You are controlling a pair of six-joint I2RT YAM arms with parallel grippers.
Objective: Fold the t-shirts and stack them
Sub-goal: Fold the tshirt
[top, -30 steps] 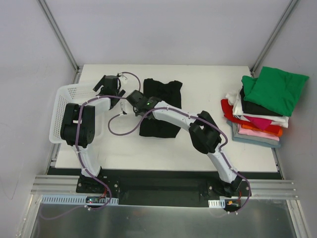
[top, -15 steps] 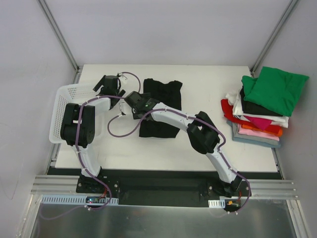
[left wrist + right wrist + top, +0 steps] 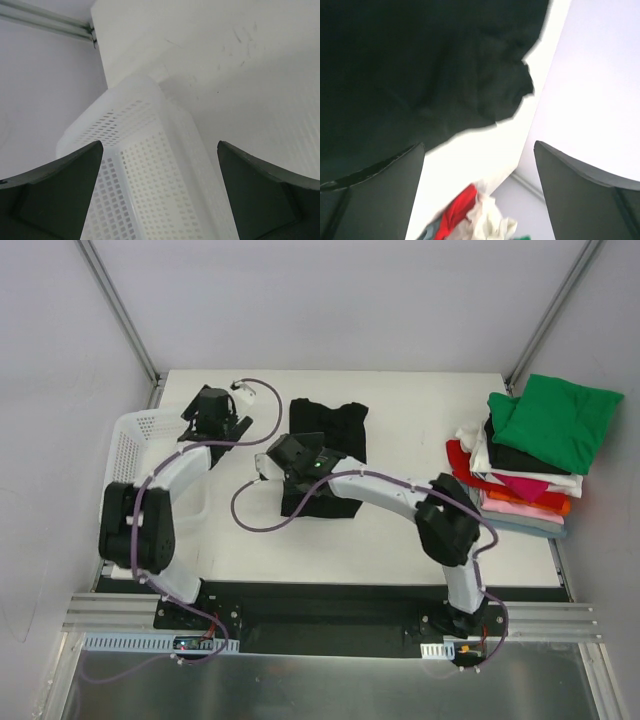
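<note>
A black t-shirt (image 3: 335,430) lies partly folded on the white table, left of centre. My right gripper (image 3: 305,458) hovers over its left part, open, with nothing between the fingers. In the right wrist view the black t-shirt (image 3: 420,70) fills the upper left, beyond the open gripper (image 3: 479,147). The stack of folded t-shirts (image 3: 525,485) stands at the table's right edge, a green one (image 3: 555,420) on top; its red and white layers (image 3: 470,217) show blurred. My left gripper (image 3: 210,412) is open over the far corner of the basket (image 3: 150,180), holding nothing (image 3: 160,145).
The white mesh basket (image 3: 130,440) stands at the left table edge, under the left arm. Purple cables loop from both wrists over the table. Metal frame posts rise at the two far corners, and the stack overhangs the right edge.
The right gripper has opened and let go of the black t-shirt, drifting slightly right over it. The left arm has lifted, its gripper staying open over the basket.
</note>
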